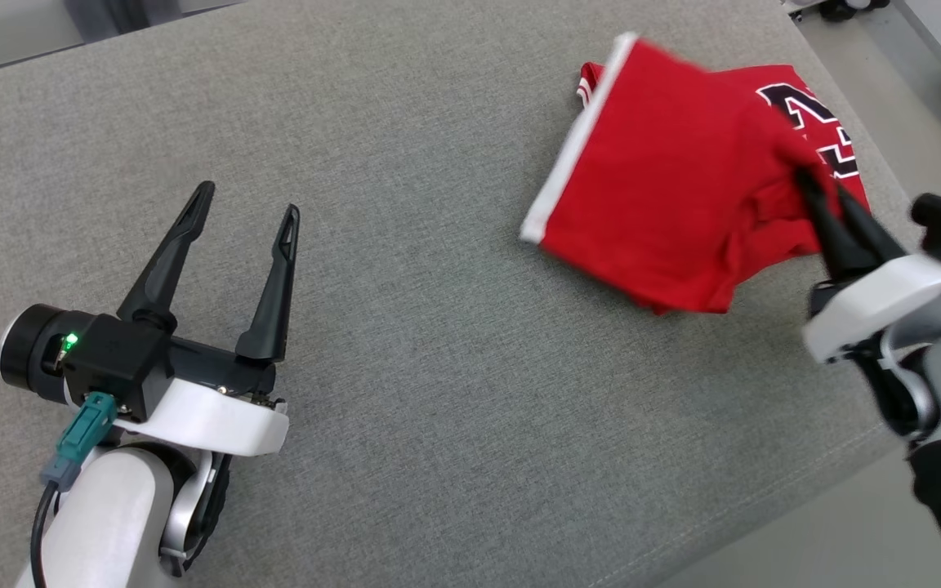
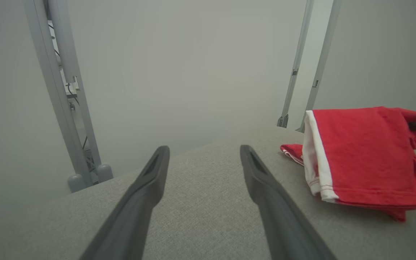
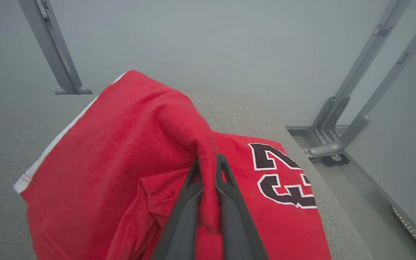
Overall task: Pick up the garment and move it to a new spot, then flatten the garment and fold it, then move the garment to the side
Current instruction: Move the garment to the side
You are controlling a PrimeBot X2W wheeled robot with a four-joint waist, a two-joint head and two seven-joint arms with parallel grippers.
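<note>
right tool (image 3: 208, 161) pinches folded red garment (image 1: 666, 188), white-trimmed, black numerals showing.

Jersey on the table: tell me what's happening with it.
The right jaws are shut on a bunched ridge of the red jersey, holding that part raised while the rest lies on the grey table near its right edge. The jersey looks folded over, with its white hem showing and its number facing up. The left jaws stand open above bare table, well apart from the cloth, holding nothing.
</note>
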